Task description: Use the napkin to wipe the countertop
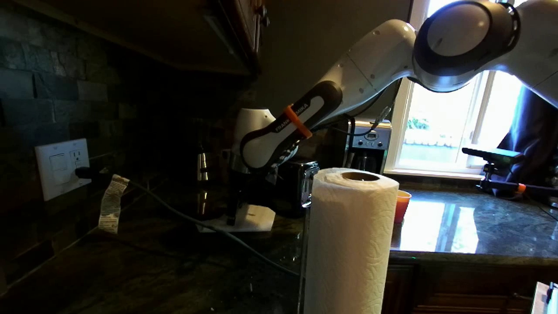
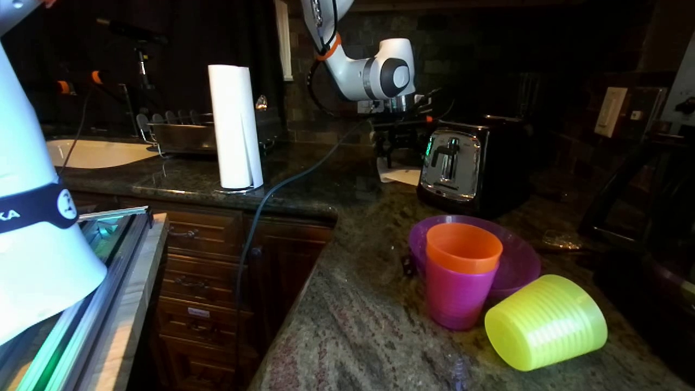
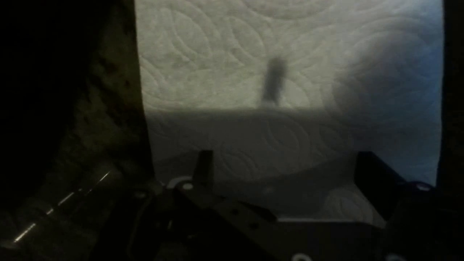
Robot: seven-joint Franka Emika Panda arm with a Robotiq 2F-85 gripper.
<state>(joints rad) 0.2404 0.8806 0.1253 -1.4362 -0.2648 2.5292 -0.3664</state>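
One embossed paper napkin (image 3: 290, 119) is positioned on the stone countertop (image 2: 358, 271) beneath the spread jaws of the gripper (image 3: 285, 156); grasping is apparently in hand, and a pinch is likely required next.

Saw glossy, polished stone in the countertop (image 2: 347, 293). Found matt, embossed paper in the napkin (image 3: 297, 108) and, near the countertop's front edge, in the towel roll (image 2: 233, 127). Noted shiny metal on the front of the toaster (image 2: 467, 168), glossy, translucent plastic in the yellow cup (image 2: 545, 326), dark wood in the drawers (image 2: 212, 271), rough, stone-like tile on the wall (image 1: 91, 90).
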